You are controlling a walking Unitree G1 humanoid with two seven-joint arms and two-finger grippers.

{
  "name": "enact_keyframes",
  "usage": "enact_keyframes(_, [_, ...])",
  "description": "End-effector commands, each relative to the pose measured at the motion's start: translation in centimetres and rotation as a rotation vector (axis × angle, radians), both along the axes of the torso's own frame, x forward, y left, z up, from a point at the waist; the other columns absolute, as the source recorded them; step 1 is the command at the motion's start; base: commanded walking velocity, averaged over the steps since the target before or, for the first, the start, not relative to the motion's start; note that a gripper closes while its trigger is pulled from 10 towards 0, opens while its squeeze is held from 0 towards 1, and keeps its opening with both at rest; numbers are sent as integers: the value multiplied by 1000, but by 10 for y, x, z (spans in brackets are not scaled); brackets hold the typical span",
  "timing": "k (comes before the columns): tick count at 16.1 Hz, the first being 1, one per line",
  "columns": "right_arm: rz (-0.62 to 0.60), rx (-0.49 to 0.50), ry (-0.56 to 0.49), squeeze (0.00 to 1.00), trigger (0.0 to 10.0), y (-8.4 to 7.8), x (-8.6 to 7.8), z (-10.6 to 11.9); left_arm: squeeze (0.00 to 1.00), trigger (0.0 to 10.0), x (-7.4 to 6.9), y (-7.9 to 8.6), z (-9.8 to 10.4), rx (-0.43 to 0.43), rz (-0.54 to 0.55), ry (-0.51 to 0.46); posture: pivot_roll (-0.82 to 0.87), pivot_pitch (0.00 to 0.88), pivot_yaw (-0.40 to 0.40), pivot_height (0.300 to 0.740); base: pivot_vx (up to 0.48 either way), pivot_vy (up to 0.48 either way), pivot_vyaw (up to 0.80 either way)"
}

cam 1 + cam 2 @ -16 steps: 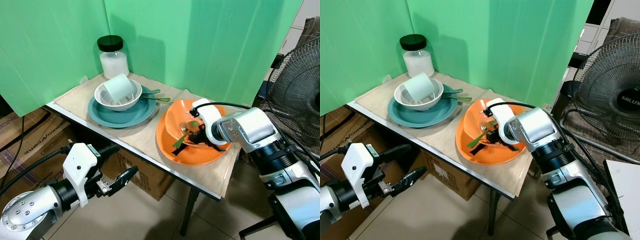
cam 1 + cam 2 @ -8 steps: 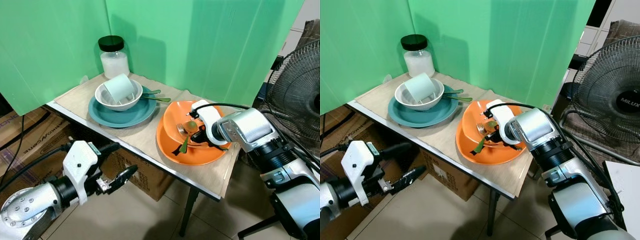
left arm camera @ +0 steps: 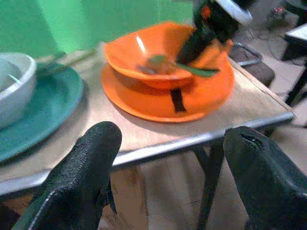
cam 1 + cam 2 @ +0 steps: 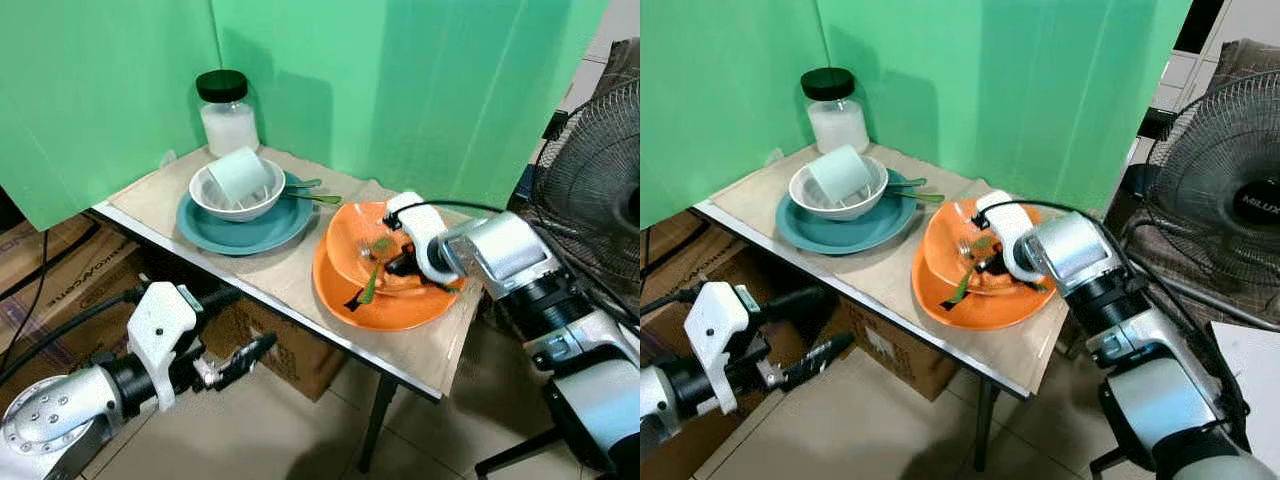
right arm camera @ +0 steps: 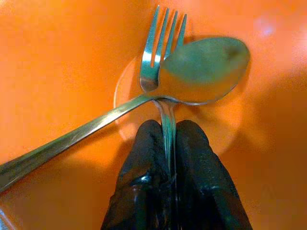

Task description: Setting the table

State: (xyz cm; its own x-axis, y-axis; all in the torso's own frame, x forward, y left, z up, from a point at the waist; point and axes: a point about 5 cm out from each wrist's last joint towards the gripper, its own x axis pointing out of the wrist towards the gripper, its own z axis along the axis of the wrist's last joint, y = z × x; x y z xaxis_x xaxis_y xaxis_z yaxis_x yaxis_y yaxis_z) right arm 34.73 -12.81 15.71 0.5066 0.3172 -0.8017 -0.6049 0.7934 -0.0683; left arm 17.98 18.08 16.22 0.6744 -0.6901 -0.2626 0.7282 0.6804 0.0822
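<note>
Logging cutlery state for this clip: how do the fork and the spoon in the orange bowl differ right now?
The fork is pinched at its neck between the right gripper's shut black fingers; the spoon is not held. The spoon lies across the fork, its bowl covering part of the fork's head. The fork's handle runs back between the fingers, while the spoon's handle angles off to one side. Both are metal and sit inside the orange bowl.
</note>
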Motion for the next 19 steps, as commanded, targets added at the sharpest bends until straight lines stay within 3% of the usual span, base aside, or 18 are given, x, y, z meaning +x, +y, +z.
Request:
enact_keyframes(1, [27,-15,-58,0,0,2,5,12,0,10000,-3,-2,0,9,-26,17,-15,0,9,740,0,0,0])
enact_keyframes(6, [-9,-22,-127,0,0,-7,15,24,0,10000,-2,0,-1,18,-29,24,-17,0,14,740,0,0,0])
enact_keyframes(13, [-72,-115,-193,0,0,-14,21,16,0,10000,0,-1,-5,35,-38,27,-20,0,16,740,0,0,0])
enact_keyframes(19, [-48,-267,-411,0,0,-18,30,36,0,10000,-2,-2,-8,40,-46,37,-23,0,12,740,0,0,0])
